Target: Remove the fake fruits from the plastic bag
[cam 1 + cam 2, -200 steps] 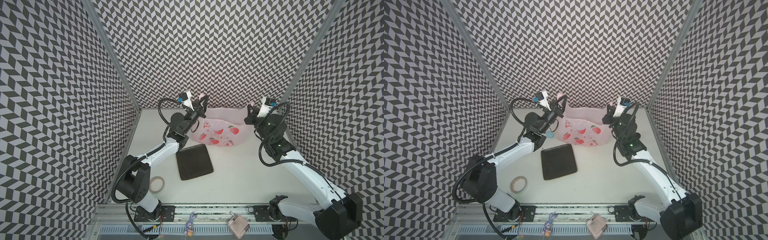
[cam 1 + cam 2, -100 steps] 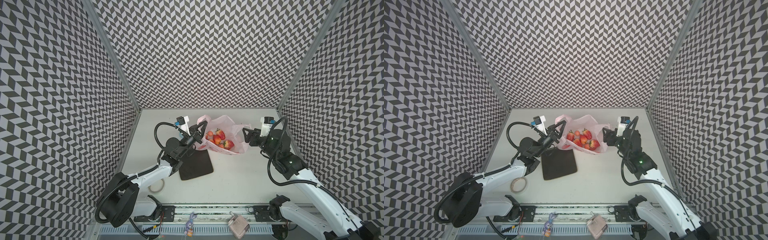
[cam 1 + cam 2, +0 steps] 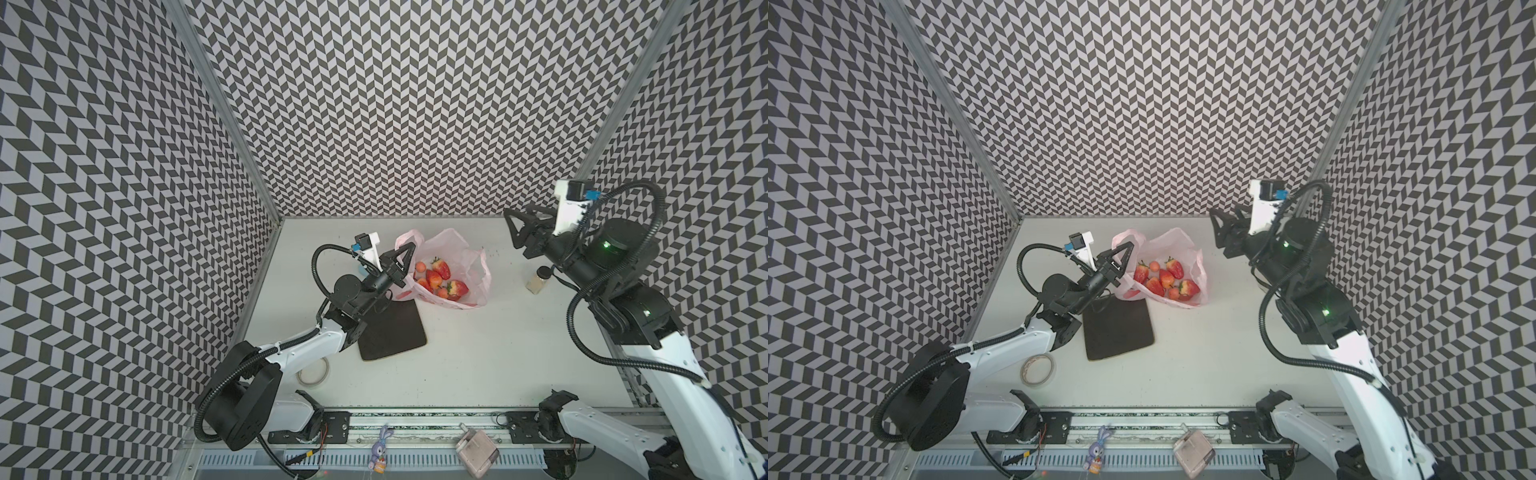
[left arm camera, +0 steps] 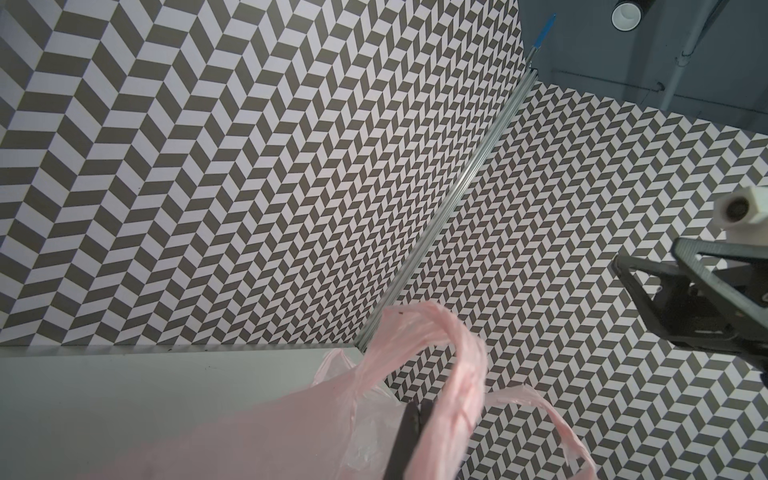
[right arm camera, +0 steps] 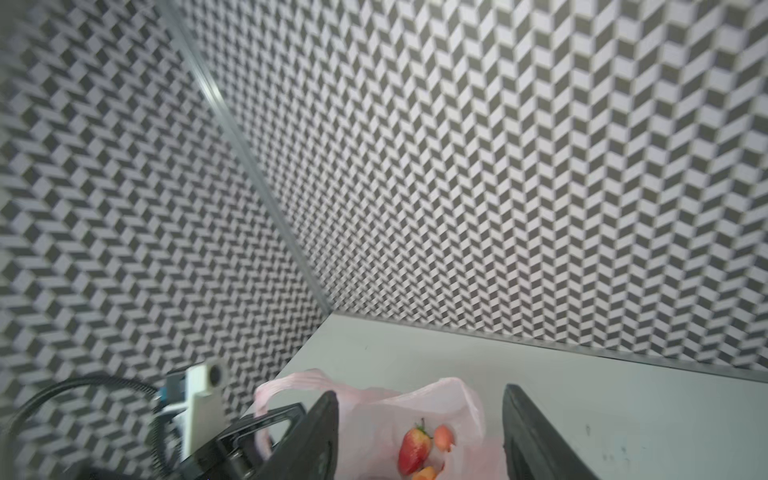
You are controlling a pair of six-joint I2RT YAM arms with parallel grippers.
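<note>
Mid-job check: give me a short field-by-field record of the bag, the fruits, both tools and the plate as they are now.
plastic bag: on the table, mouth open upward, just beyond the plate
fake fruits: strawberries and small orange balls, all inside the bag
left tool: shut on the bag's rim beside a handle loop
right tool: open, empty, raised clear of the bag
dark plate: no fruit on it
other items: small bottle, tape roll
</note>
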